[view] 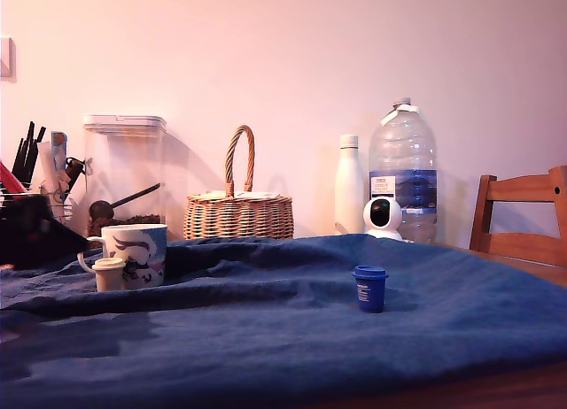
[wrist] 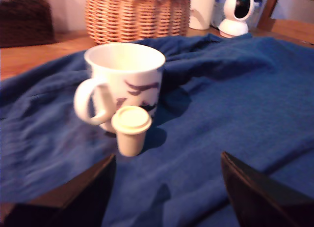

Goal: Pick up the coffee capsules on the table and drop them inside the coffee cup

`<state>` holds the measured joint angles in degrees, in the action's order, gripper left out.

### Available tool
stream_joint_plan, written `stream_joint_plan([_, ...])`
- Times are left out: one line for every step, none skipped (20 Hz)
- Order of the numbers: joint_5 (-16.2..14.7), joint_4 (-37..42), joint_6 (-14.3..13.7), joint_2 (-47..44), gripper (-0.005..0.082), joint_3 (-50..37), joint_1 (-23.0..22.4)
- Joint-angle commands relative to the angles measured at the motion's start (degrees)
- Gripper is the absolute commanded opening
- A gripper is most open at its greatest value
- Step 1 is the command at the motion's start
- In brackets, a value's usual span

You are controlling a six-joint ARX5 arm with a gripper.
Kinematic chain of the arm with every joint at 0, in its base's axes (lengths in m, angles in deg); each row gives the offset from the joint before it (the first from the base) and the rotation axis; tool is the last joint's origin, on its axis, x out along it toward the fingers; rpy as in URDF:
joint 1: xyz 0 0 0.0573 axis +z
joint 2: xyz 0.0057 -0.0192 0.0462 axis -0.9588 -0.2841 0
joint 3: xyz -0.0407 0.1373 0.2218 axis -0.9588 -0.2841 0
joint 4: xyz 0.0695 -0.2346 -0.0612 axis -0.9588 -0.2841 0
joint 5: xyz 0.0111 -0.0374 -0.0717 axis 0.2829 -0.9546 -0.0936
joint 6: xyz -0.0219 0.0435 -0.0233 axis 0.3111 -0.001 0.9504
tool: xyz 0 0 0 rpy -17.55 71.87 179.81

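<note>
A white coffee cup [view: 137, 254] with a blue and dark swirl picture stands on the blue-draped table [view: 292, 338] at the exterior view's left. A cream capsule [view: 109, 273] stands upright against its front, below the handle. A dark blue capsule [view: 370, 288] with a white label stands alone right of centre. My gripper [view: 53, 236] is a dark shape at the far left edge. In the wrist view the gripper [wrist: 167, 160] is open, its dark fingers [wrist: 255, 192] spread wide with nothing between them. The cream capsule [wrist: 130, 130] and the cup [wrist: 122, 84] lie just ahead of it.
Behind the cloth stand a clear plastic canister [view: 124, 174], a wicker basket [view: 238, 210], a white bottle [view: 349, 183], a large water jug [view: 403, 165] and a small white camera [view: 383, 217]. A wooden chair [view: 523, 219] is at the right. A utensil rack [view: 35, 174] is far left.
</note>
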<state>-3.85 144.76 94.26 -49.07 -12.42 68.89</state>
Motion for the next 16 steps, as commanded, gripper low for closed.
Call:
stream_joint_plan([-0.3, 0.5, -0.2, -2.3, 0.0619, 1.4, -0.5])
stream_joint_plan([-0.3, 0.5, -0.2, -3.2, 0.0619, 2.3, -0.6])
stream_joint_plan([-0.3, 0.5, -0.2, -4.0, 0.0619, 3.1, -0.6])
stream_joint_plan([-0.3, 0.4, -0.2, -4.8, 0.0619, 3.8, -0.7])
stream_joint_plan([-0.3, 0.3, -0.2, -5.4, 0.0619, 4.5, -0.7])
stream_joint_plan([-0.2, 0.2, -0.2, -6.1, 0.0619, 5.3, -0.7])
stream_joint_plan([-0.2, -0.3, -0.2, -6.8, 0.0619, 6.1, -0.7])
stream_joint_plan([-0.2, -1.0, -0.2, -7.5, 0.0619, 7.1, -0.7])
stream_joint_plan([-0.3, -1.3, -0.2, -8.5, 0.0619, 8.0, -0.7])
stream_joint_plan([-0.3, -1.4, 0.1, -9.5, 0.0619, 8.8, -0.7])
stream_joint_plan([-0.3, -1.4, 0.1, -10.2, 0.0619, 9.6, -0.7])
stream_joint_plan([-0.3, -1.7, 0.1, -10.8, 0.0619, 10.3, -0.7])
stream_joint_plan([-0.3, -2.4, 0.1, -11.4, 0.0619, 11.3, -0.7])
stream_joint_plan([-0.3, -2.8, 0.2, -12.0, 0.0619, 12.1, -0.7])
stream_joint_plan([-0.3, -3.5, 0.2, -12.8, 0.0619, 13.0, -0.7])
stream_joint_plan([-0.3, -4.1, 0.2, -13.5, 0.0619, 13.9, -0.7])
